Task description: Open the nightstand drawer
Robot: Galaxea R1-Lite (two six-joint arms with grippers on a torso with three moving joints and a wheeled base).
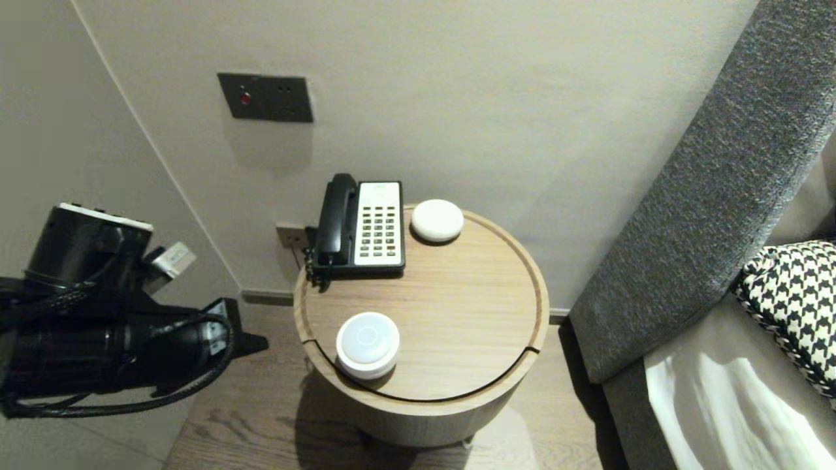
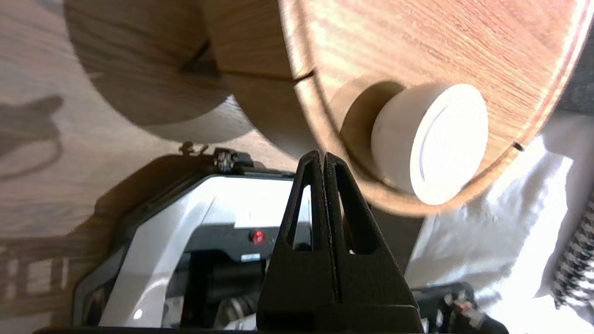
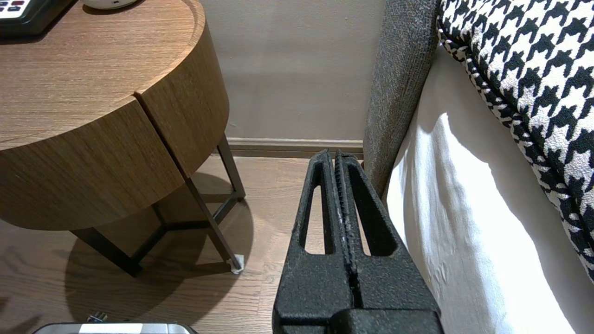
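- Off at the far left of the head view, the left gripper (image 1: 261, 342) is seen just outside the table's edge. Its fingers are pressed flat together with nothing pinched, and no gap shows between the black blades in its own wrist view either.
- Right of it, the white puck (image 1: 368, 344) is parked flat on the round table (image 1: 470, 307), tight against the near-left rim. So the puck lies straight ahead of the closed tips, across the rim: near, but apart, with nothing touched.
- No long axis can be given for the puck. It's a low round drum, flat face up, the same from every side.
- Further back on the tabletop, a phone (image 1: 366, 225) and a white dome (image 1: 437, 220) are set by the wall, well apart from the puck.
- Over on the right, a grey headboard (image 1: 705, 196), the bed (image 1: 718, 405) and a houndstooth pillow (image 1: 793, 294) are found.
- The right gripper (image 3: 335, 154) isn't caught in the head view. In its wrist view it's seen clamped together and empty, low between table and bed, well apart from the puck. The left one is clearly nearer.
- Hard to make out: most of the left gripper is hidden behind its bulky wrist in the head view, and the phone and dome are cut off in the right wrist view.
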